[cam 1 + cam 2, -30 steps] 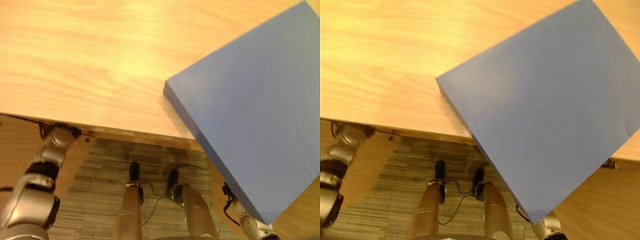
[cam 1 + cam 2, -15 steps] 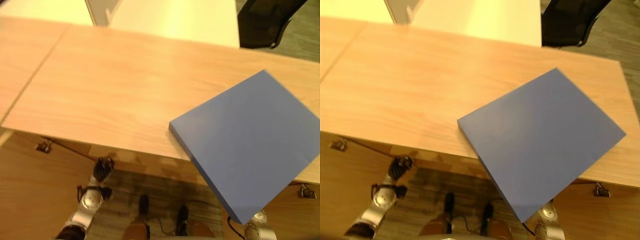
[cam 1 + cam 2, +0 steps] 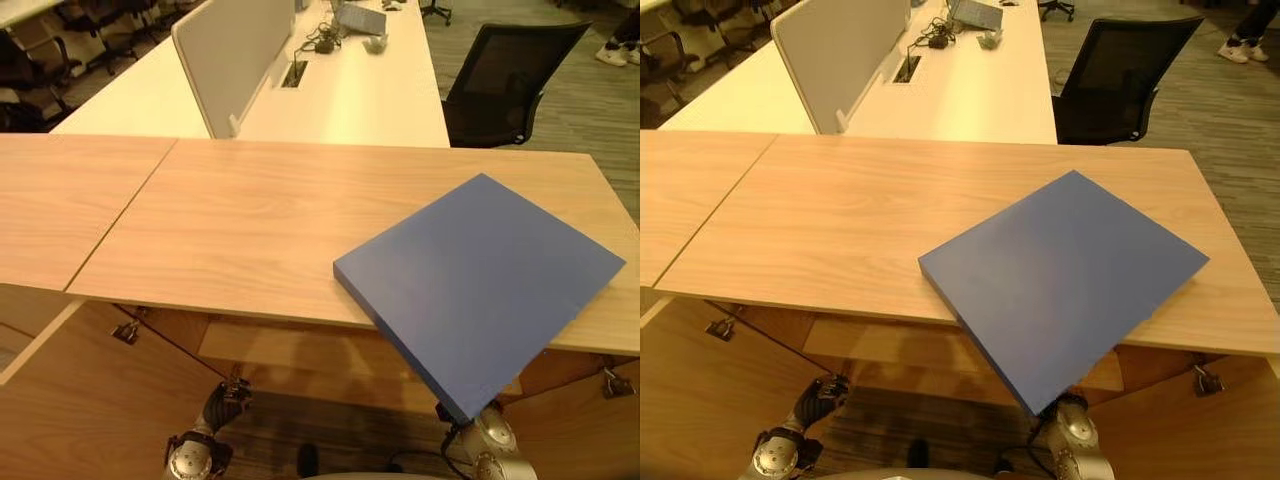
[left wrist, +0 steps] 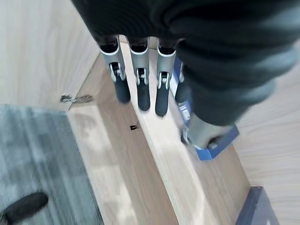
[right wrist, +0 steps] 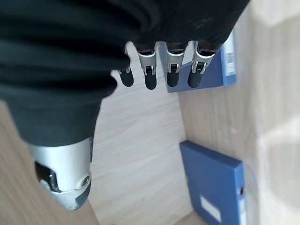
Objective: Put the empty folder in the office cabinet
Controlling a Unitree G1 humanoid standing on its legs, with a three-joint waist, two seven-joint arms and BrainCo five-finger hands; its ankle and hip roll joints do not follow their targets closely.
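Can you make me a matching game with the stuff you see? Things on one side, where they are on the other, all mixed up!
Things:
1. blue folder
2. black chair
3. grey screen
4. left hand

Places:
A. standing on the white desk
B. low down, under the table's front edge
C. on the wooden table, one corner sticking out past the front edge
D. on the floor past the table's far edge, beside the white desk

Pairs: 1-C, 2-D, 3-A, 4-B
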